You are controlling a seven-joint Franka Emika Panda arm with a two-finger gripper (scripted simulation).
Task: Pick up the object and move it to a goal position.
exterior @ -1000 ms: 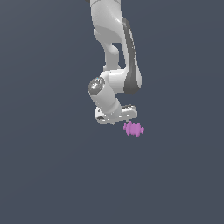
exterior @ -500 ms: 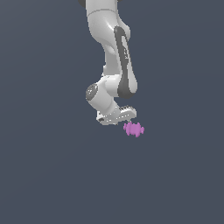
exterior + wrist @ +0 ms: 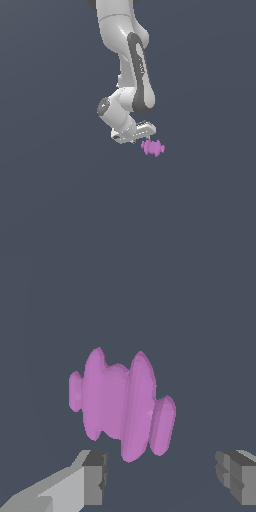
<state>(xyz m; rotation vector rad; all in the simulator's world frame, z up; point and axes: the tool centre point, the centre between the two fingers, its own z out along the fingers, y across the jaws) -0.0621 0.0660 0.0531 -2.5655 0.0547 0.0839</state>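
Ahead of the jaws, beyond the fingertips and not yet between them: object [image 3: 121,405], magenta, lumpy, ribbed with knobby ridges. Gripper [image 3: 161,476] spread wide, gap hardly broader than the object's length, if at all; nothing pinched. Fingers [image 3: 94,476] apart from the object in the wrist view, no contact seen.

Exterior view: gripper [image 3: 145,134] just above the object [image 3: 153,147], very near, touching or not cannot be told at this size. Object appears to sit on the plain grey ground; no goal marker visible in either view.

Step in hand, by judgement: final approach before grasp. To do well:
- Centre first. Object sits off-centre in the jaw gap, nearer one finger than the other; shift sideways until it lies midway.
- Descend straight until pads flank the body, not only the tips of the ridges.
- Close slowly; aim pads at the thick middle ridges, not at the small end knobs, which would likely slip or twist out.
- Check for rotation on closing; the uneven surface may roll under one-sided contact.

Orientation: long axis runs roughly along the line joining the two fingers, slightly tilted to it, with ridges crossing that axis. Small knobs at both ends, each pointing toward a finger. Closing as set would squeeze end to end; gap seems barely enough for that, if at all, so a wrist turn to grip across the narrower waist may hold better.
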